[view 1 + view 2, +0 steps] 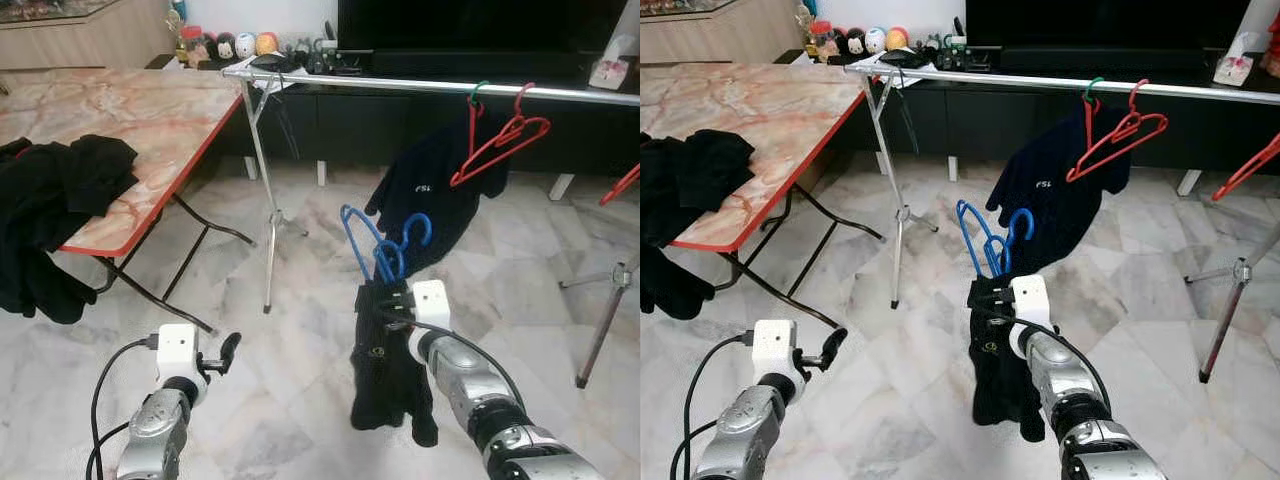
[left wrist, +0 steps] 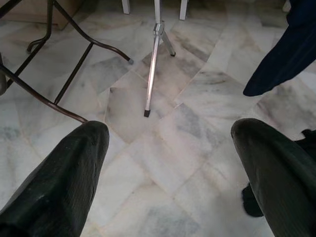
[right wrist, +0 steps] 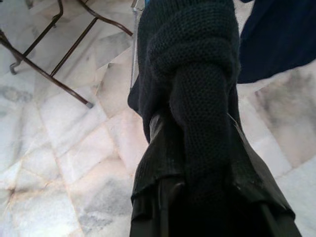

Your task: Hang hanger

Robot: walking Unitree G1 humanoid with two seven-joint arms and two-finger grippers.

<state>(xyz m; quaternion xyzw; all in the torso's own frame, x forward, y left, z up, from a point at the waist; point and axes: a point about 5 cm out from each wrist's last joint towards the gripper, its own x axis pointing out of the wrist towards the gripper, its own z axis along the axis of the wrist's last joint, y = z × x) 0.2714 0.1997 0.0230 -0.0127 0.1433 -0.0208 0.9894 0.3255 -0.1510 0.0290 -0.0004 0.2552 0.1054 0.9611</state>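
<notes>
Now the right gripper is clamping a black garment on a blue hanger, low at 6 o'clock. It should be lifting toward the rail at 12, hook upright. Left gripper is idling, spread wide.

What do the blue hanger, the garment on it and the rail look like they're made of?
Blue hanger: probably plastic or coated wire, thin and glossy. Black garment, held in the right gripper: chunky knit, likely wool or acrylic, with visible stitch rows. Rail: bare metal tube, silvery with a bright sheen.
</notes>
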